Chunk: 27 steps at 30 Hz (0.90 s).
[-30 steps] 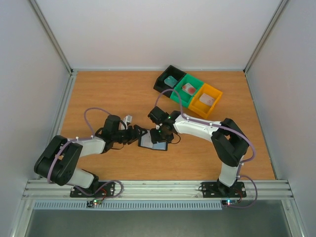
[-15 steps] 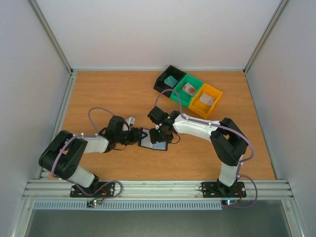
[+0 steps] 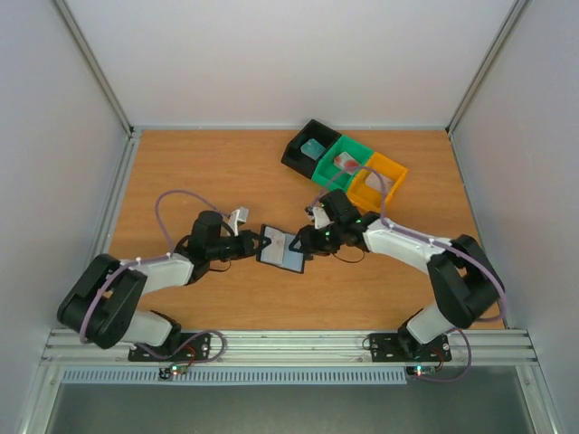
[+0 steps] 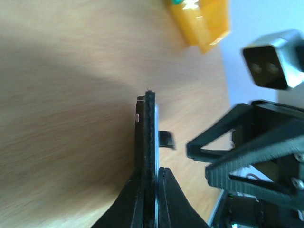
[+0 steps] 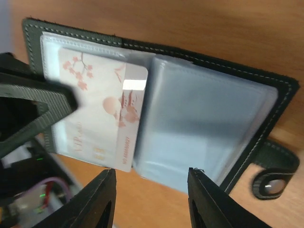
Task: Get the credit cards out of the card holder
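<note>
The card holder [image 3: 283, 250] is a black book-style wallet, open with its pale blue-grey pockets [image 5: 204, 123] up. My left gripper [image 3: 260, 242] is shut on its left edge; the left wrist view shows the holder [image 4: 150, 128] edge-on between my left gripper [image 4: 153, 173] fingers. A whitish credit card [image 5: 102, 111] with a pink flower print sticks partly out of the left pocket. My right gripper [image 5: 152, 180] hovers open just off the holder's long edge, holding nothing. In the top view my right gripper [image 3: 308, 240] is at the holder's right side.
Three trays stand at the back right: black [image 3: 300, 154] with a teal card [image 3: 314, 147], green [image 3: 336, 176] with a reddish card [image 3: 346, 162], and orange [image 3: 391, 168]. The holder's snap tab [image 5: 273, 178] juts from its right edge. Walls enclose the table.
My left gripper closed on the holder's left edge. My right arm swung to the right, and its gripper now faces the holder from the right with narrower jaws.
</note>
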Available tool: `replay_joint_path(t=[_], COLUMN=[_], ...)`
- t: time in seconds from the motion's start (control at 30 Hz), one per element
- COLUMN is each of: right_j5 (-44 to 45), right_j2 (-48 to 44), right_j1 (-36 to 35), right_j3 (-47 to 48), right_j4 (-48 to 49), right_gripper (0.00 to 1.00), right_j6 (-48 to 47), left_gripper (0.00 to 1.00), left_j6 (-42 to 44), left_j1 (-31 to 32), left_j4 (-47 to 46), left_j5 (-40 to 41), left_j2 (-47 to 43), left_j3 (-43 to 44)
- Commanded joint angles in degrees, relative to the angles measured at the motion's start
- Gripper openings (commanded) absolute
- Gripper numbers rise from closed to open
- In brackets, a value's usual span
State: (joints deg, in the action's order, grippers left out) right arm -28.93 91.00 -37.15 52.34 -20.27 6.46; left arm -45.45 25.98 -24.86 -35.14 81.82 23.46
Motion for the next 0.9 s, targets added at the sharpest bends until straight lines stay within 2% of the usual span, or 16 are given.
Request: replay_joint_path(t=[0.0,0.07,0.17,0.23,0.3,0.43,0.7,0.87], right_j5=[-14.1,-16.3,-19.8,-21.1,-22.9,-26.9,-24.5,-23.8], right_j2=[-7.4,-10.6,-14.9,-17.1,-20.0,-23.8,-31.4,-28.5], right_j1=[2.8,2.9,3.0,3.7,5.2,5.8,7.5,7.5], right_j3=[-4.3,-5.5,-7.2,-7.8,-8.8,-9.1,-8.0,-8.4], right_j4=[13.0,14.0,16.7,16.6,17.6,18.6,7.0,10.3], right_gripper=[0.41,0.38,0.37,0.37,0.37,0.37,0.34,0.34], right_j6=[-0.5,-2.1,-2.8,-3.5,-3.7,-4.8,-12.3,-9.2], left_gripper=[0.00,0.00,0.00,0.00,0.00,0.00,0.00,0.00], left_j6=[6.3,7.3,4.1,2.4,5.6,6.0,7.7,7.8], left_j1=[0.4,0.4,0.6,1.6,3.0,3.7,4.2,5.0], left_j4=[-13.8,-15.4,-17.3,-19.8,-23.1,-24.4,-25.0,-25.8], left_j5=[-5.4,-5.7,-6.3,-10.0,-13.0,-12.2,-13.3,-12.9], left_j2=[-6.8,-8.5,-9.7,-11.0,-13.0,-14.3,-15.6,-15.7], left_j3=[-1.1,-1.3,-0.6,0.3,1.2,2.2,3.0,3.4])
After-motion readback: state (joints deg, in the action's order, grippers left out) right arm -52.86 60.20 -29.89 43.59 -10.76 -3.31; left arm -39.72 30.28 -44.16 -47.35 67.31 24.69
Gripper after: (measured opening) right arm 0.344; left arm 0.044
